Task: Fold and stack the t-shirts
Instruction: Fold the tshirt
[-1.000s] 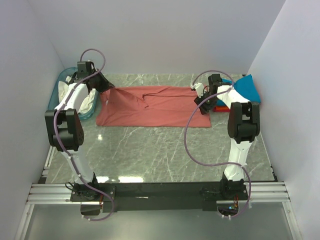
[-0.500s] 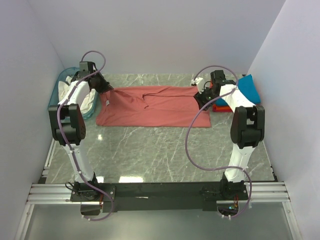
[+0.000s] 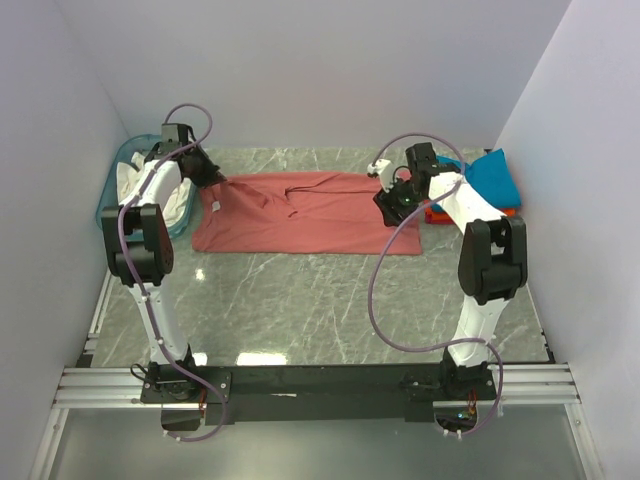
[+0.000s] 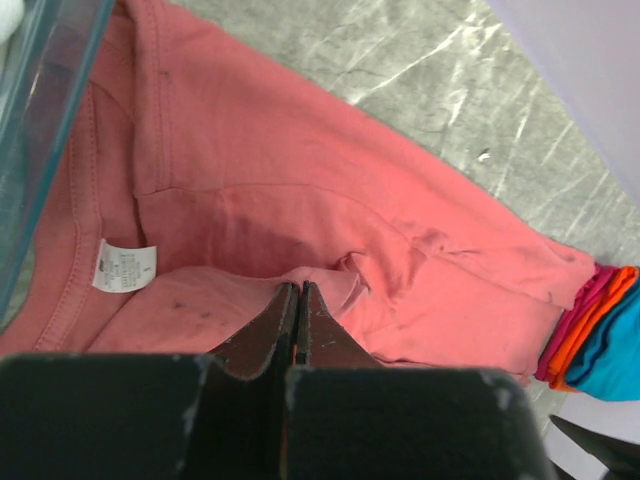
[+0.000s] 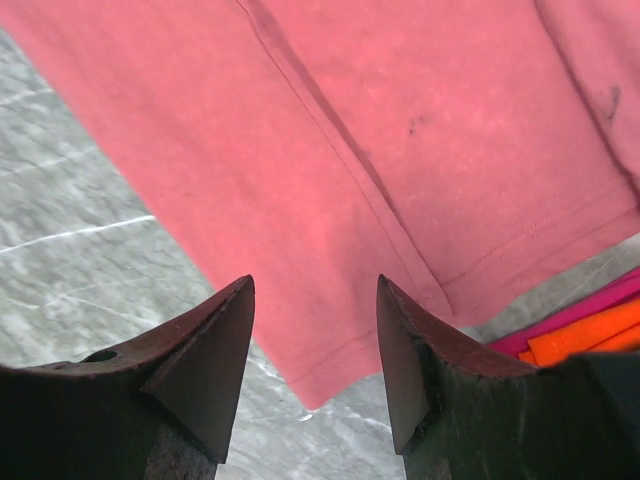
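Dusty-red t-shirt (image 3: 300, 215) lies spread along the far edge of your worktop (image 3: 330, 300). Your left gripper (image 4: 299, 292) pinches a fold near its neck label (image 4: 123, 265). Your right gripper (image 5: 315, 290) hangs spread over the right hem, beside the folded shirts (image 5: 590, 335).

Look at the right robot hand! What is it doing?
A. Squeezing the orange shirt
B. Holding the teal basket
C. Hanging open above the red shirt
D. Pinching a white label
C: in the right wrist view the right gripper has its two fingers spread apart with nothing between them, and the red shirt lies flat just below.
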You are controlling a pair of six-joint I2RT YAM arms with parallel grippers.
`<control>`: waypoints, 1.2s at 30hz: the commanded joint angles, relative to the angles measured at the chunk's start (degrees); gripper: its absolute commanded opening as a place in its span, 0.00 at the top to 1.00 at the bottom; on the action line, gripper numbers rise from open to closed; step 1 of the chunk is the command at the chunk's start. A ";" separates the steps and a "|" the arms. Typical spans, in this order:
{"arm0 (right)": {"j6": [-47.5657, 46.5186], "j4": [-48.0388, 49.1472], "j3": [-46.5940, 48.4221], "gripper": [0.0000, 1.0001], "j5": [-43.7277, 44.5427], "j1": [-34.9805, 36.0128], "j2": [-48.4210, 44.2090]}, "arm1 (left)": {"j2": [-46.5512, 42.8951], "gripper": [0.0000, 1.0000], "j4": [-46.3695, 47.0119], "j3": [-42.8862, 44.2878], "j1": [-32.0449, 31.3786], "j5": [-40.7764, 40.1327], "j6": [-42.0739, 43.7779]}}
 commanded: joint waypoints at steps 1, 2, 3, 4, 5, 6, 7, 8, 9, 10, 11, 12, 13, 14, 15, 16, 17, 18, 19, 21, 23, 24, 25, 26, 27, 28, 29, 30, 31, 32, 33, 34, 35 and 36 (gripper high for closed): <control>0.88 0.08 -0.43 0.41 -1.60 0.63 -4.24 | -0.17 1.00 -0.16 2.37 0.36 -0.87 1.66; 0.88 0.16 -0.60 0.41 -1.61 0.89 -4.50 | -0.35 0.99 -0.16 2.01 0.36 -1.05 1.75; 0.88 0.16 -0.69 0.41 -1.61 0.98 -4.68 | -0.61 1.00 0.02 1.58 0.45 -1.14 1.75; 0.88 0.34 -0.87 0.41 -1.69 1.15 -5.03 | -0.96 1.00 0.11 0.44 0.45 -1.31 1.84; 0.97 0.34 -1.21 0.41 -1.78 1.59 -5.30 | -1.66 1.00 0.37 -0.18 0.36 -1.49 1.93; 1.06 0.43 -1.39 0.41 -1.87 1.68 -5.47 | -2.10 1.00 0.54 -0.88 0.45 -1.67 1.93; 1.06 0.60 -1.83 0.41 -1.87 1.94 -5.65 | -2.54 0.99 1.24 -2.11 0.45 -1.75 2.01; 1.23 0.69 -2.01 0.41 -1.96 2.21 -5.82 | -3.24 1.00 1.34 -2.47 0.45 -2.10 2.27; 1.24 0.86 -2.10 0.41 -2.04 2.30 -6.00 | -3.34 1.00 1.42 -2.73 0.45 -2.28 2.45; 1.24 0.95 -2.27 0.41 -2.05 2.56 -6.09 | -3.60 1.00 1.16 -2.82 0.45 -2.54 2.54; 1.32 0.78 -2.27 0.41 -2.13 2.82 -6.00 | -3.60 0.99 0.81 -2.74 0.45 -2.81 2.72; 1.32 0.78 -2.36 0.40 -2.22 3.00 -6.00 | -3.51 1.00 0.37 -2.65 0.53 -3.33 2.72; 1.41 0.78 -2.62 0.40 -2.22 3.26 -6.17 | -3.60 1.00 -0.24 -2.47 0.53 -3.34 2.80; 1.41 0.78 -2.62 0.40 -2.22 3.44 -6.35 | -3.60 1.00 -0.42 -2.47 0.53 -3.42 2.72; 1.41 0.87 -2.89 0.40 -2.22 3.88 -6.53 | -3.69 0.99 -0.51 -2.65 0.53 -3.77 2.72; 1.41 1.13 -3.24 0.40 -2.31 4.06 -6.70 | -3.78 1.00 -0.42 -2.82 0.53 -4.04 2.72; 1.50 1.13 -3.33 0.40 -2.31 4.23 -6.88 | -3.78 0.99 -0.42 -2.82 0.45 -4.30 2.72; 1.41 1.13 -3.41 0.40 -2.31 4.49 -7.05 | -3.78 1.00 -0.42 -2.74 0.45 -4.39 2.80; 1.50 0.96 -3.50 0.40 -2.31 4.76 -7.14 | -3.60 1.00 -0.60 -2.13 0.53 -4.48 2.72; 1.59 1.04 -3.68 0.40 -2.31 4.93 -7.49 | -2.72 1.00 -1.12 -1.16 0.45 -4.13 2.72; 1.59 1.13 -3.77 0.40 -2.31 5.02 -7.76 | -2.02 0.99 -1.47 0.34 0.45 -3.86 2.54; 1.59 0.96 -3.77 0.40 -2.40 5.02 -7.85 | -1.76 0.99 -1.82 0.86 0.45 -3.86 2.45; 1.59 1.04 -4.03 0.40 -2.40 5.02 -8.11 | -1.41 0.99 -2.00 1.56 0.45 -3.86 2.37; 1.59 1.04 -4.12 0.40 -2.31 5.11 -8.11 | -1.14 1.00 -2.26 1.92 0.53 -3.95 2.45; 1.59 1.04 -4.21 0.40 -2.31 5.11 -8.28 | -1.05 1.00 -2.35 2.01 0.53 -3.95 2.45; 1.59 1.13 -4.55 0.40 -2.31 5.02 -8.55 | -1.05 1.00 -2.27 1.84 0.53 -4.04 2.45; 1.50 1.22 -4.56 0.40 -2.31 5.11 -8.64 | -1.23 0.99 -2.35 1.66 0.53 -4.13 2.54; 1.50 1.22 -4.65 0.40 -2.31 5.20 -8.72 | -1.40 1.00 -2.35 1.22 0.45 -4.13 2.54; 1.50 1.22 -4.73 0.40 -2.40 5.11 -8.81 | -1.66 0.99 -2.01 0.09 0.53 -4.21 2.63; 1.50 1.30 -4.82 0.40 -2.40 5.11 -8.90 | -2.36 1.00 -1.74 -0.53 0.53 -4.39 2.72; 1.50 1.31 -4.82 0.40 -2.40 5.11 -8.90 | -2.80 1.00 -1.30 -1.32 0.53 -4.65 2.63; 1.50 1.31 -4.91 0.40 -2.48 5.02 -8.99 | -3.16 1.00 -0.78 -2.72 0.53 -4.83 2.63; 1.50 1.31 -5.00 0.40 -2.57 5.11 -8.99 | -3.86 1.00 -0.69 -3.17 0.62 -5.00 2.63; 1.50 1.31 -5.08 0.40 -2.66 5.02 -8.99 | -4.12 1.00 -0.69 -3.52 0.54 -5.35 2.54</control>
